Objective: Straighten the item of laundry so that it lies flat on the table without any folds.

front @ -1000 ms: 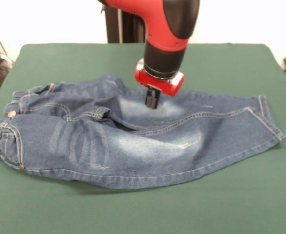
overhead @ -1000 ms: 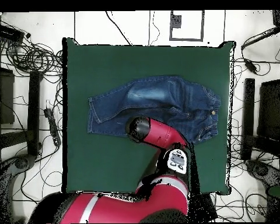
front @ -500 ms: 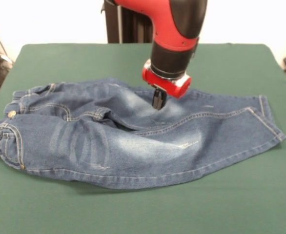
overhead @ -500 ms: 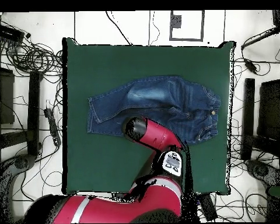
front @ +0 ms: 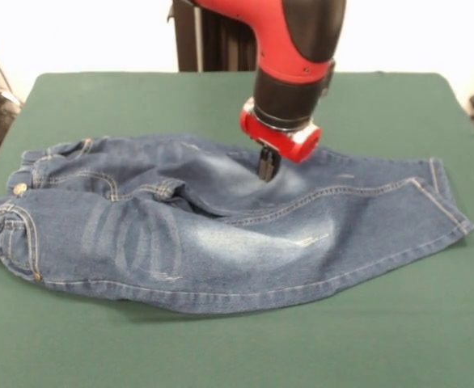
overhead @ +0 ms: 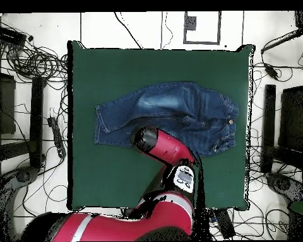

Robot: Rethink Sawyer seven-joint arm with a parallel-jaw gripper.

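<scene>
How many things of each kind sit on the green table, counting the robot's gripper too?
Denim jeans: 1
Gripper: 1
Table: 1
Total: 3

surface: table (front: 140, 97) (overhead: 148, 69), rectangular, covered in dark green felt-like cloth | on it: small pair of blue denim jeans (front: 180, 234) (overhead: 179, 104), lying lengthwise near the middle, legs overlapped, creased at the crotch | waistband towards one short side, hems towards the other
</scene>
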